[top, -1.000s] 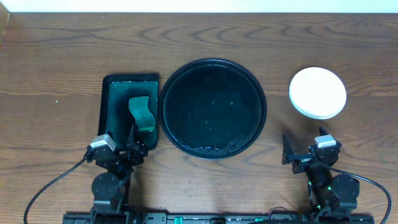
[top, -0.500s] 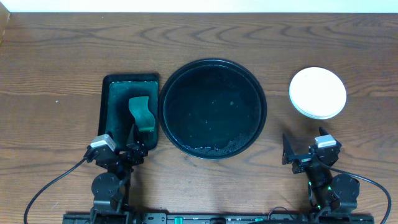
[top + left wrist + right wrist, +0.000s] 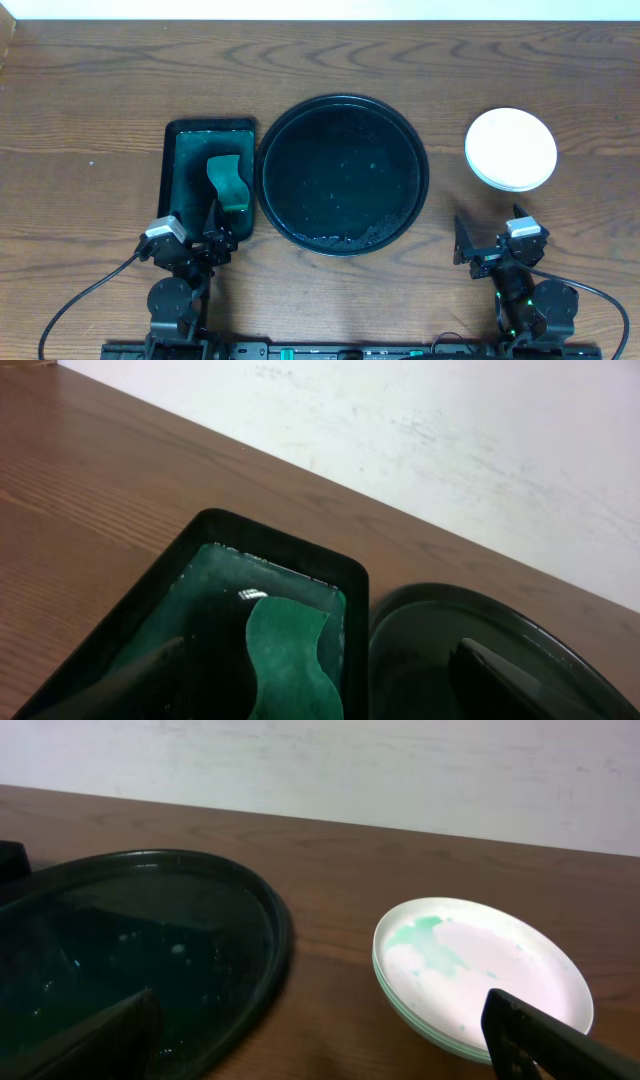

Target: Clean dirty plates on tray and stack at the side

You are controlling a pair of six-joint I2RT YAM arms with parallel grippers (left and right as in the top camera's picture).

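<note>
As the left gripper (image 3: 196, 232) and right gripper (image 3: 490, 236) hang wide open and empty, the stack of plates (image 3: 511, 150) sits on bare wood just ahead of the right one, and the round tray (image 3: 343, 97) between them holds no plate. The job looks nearly done, though a green smear on the top plate may call for a wipe with the sponge (image 3: 228, 182) ahead of the left gripper. Open wood surrounds the stack.

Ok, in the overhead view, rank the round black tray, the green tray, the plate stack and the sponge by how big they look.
Largest to smallest:
1. black tray
2. green tray
3. plate stack
4. sponge
None look alike in size.
</note>
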